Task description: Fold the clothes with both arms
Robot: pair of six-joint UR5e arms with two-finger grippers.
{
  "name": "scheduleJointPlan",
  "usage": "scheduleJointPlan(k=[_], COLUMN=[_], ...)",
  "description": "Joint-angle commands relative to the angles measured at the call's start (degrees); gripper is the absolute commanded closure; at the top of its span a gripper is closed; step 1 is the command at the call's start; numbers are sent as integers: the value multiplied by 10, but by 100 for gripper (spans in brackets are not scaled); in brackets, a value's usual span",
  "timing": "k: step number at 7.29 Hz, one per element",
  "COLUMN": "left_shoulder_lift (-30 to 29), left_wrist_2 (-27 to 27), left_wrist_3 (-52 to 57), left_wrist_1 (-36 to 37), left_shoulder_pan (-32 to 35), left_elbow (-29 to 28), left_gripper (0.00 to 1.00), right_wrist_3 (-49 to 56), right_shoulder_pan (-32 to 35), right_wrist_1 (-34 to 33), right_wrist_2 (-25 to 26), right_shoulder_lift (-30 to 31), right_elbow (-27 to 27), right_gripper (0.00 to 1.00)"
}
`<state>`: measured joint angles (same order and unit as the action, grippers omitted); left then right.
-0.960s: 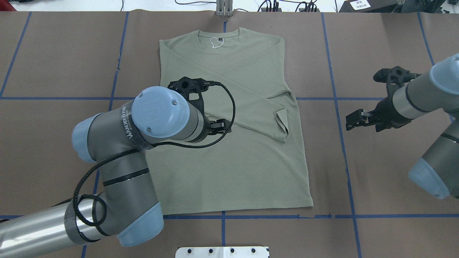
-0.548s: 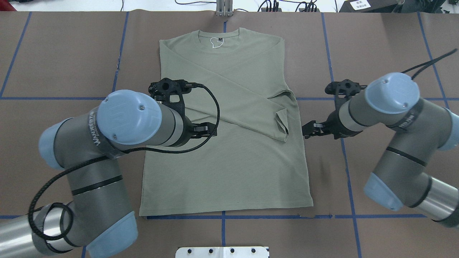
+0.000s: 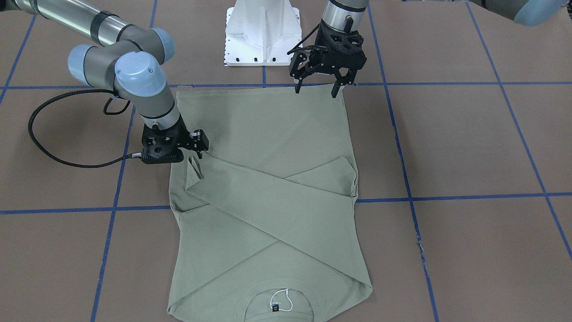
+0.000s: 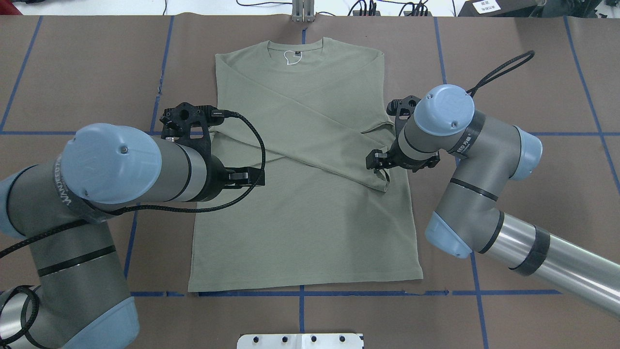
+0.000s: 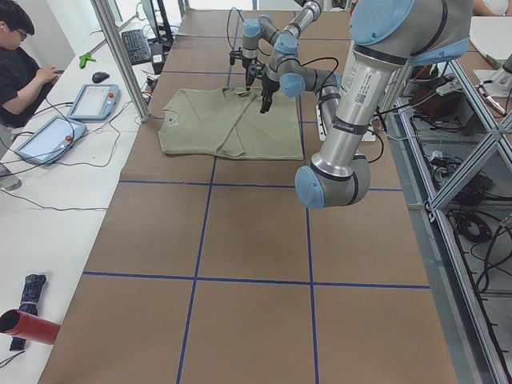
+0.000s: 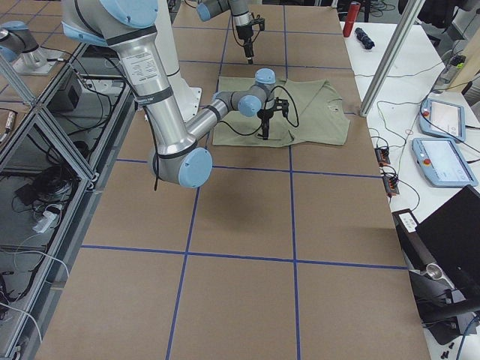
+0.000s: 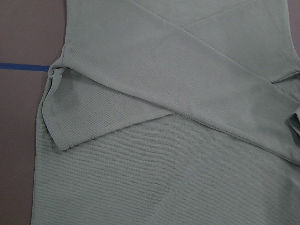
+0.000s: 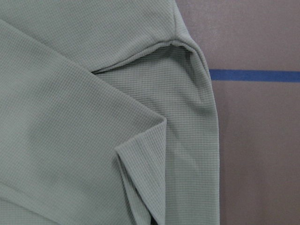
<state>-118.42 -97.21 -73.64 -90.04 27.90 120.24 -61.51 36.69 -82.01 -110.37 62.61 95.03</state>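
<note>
Right gripper points straight down, low over the cuff of the upper sleeve. No view shows whether its jaws stand apart or together, or whether they touch the cloth. Directly beneath it, the right wrist view shows the cuff's open end lying by the garment's side edge, with bare brown table cover and a blue tape line just outward of that edge.

Left gripper, on the opposite side of the garment, hangs well above the cloth. Its two fingers are spread wide, with nothing between them.

Under and between the two grippers lies the shirt, pale sage green and spread flat, hem toward the robot and collar away from it. Both sleeves are folded across the chest and cross each other. The upper one runs from the shoulder on the left gripper's side down to the right gripper. The lower sleeve runs the other way, and its second cuff lies below the left gripper at the shirt's edge.

Beyond both grippers, inside the far collar, sits the black neck tag with its white loop. A white pedestal base stands behind the grippers, just past the hem. Far beyond the collar end, a person sits at a side bench
</note>
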Motion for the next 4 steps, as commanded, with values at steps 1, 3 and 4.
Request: scheduleJointPlan(k=[1,3,4], left_shoulder_lift=[1,0,0], left_wrist_2=[0,0,0], left_wrist_3=[1,0,1], left_wrist_1=[0,0,0], left_shoulder_pan=[0,0,0], left_elbow=[2,3,3], left_gripper=[1,1,1], right_wrist_3=[14,18,36], right_shoulder_pan=[1,8,14], right_wrist_1=[0,1,0], right_wrist_2=[3,3,3], right_shoulder_lift=[-30,-42,-42], right_elbow=[-39,-57,-61], right_gripper=[0,0,0])
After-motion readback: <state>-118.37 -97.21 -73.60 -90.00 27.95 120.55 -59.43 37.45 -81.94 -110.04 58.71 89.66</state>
